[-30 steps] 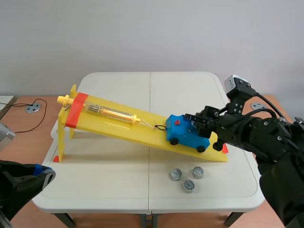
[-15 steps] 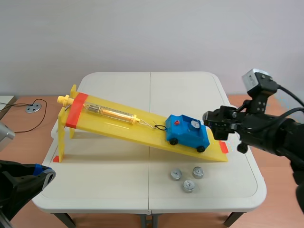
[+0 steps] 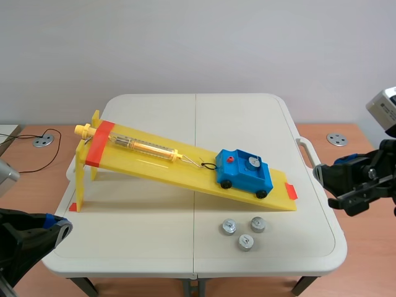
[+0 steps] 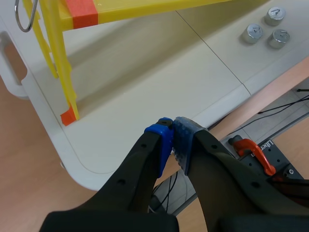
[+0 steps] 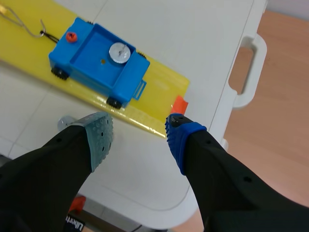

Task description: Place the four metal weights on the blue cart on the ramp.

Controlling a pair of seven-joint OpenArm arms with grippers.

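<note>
Weight [image 3: 252,162] in cart [image 3: 242,180] (on ramp [image 3: 167,167]); three weights [image 3: 245,242] nearer.

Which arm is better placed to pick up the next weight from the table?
Right, probably: the right gripper is open and nearer the three weights; the left gripper is shut at the opposite corner of the table.

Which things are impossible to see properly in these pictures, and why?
Right wrist view: the right gripper hides the loose weights, except one edge.
Left wrist view: the blue cart lies outside the frame; the ramp is cut off by the edge.
Scene view: marks on the weights are too small to read.
</note>
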